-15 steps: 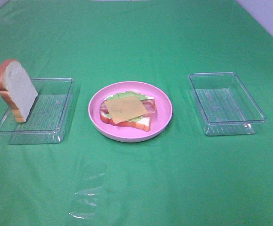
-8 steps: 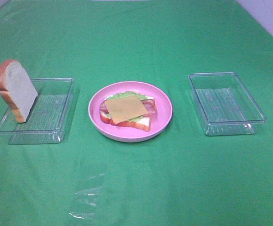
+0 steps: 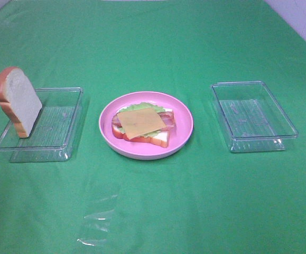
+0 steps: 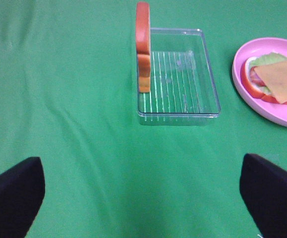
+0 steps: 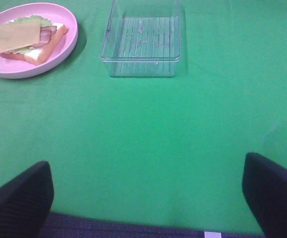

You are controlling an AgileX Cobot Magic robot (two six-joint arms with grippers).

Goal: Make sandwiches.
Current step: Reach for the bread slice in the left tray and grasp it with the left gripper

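Pink plate [image 3: 182, 138] mid-desk holding cheese-topped stack [image 3: 142, 125]; bread slice [image 3: 18, 100] upright in left tray [image 3: 63, 142]; right tray [image 3: 256, 142] bare; both grippers' [image 4: 143, 198] [image 5: 145, 198] fingers spread wide.

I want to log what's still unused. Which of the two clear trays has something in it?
The left tray, left of the pink plate: a bread slice stands on edge in it. The right tray holds nothing.

No text, label, brand, number or sign can be read in any view: the green cloth [image 3: 153, 47], the pink plate [image 3: 146, 149], the 2 clear trays and the bread slice [image 3: 18, 100] all show plain surfaces with no print
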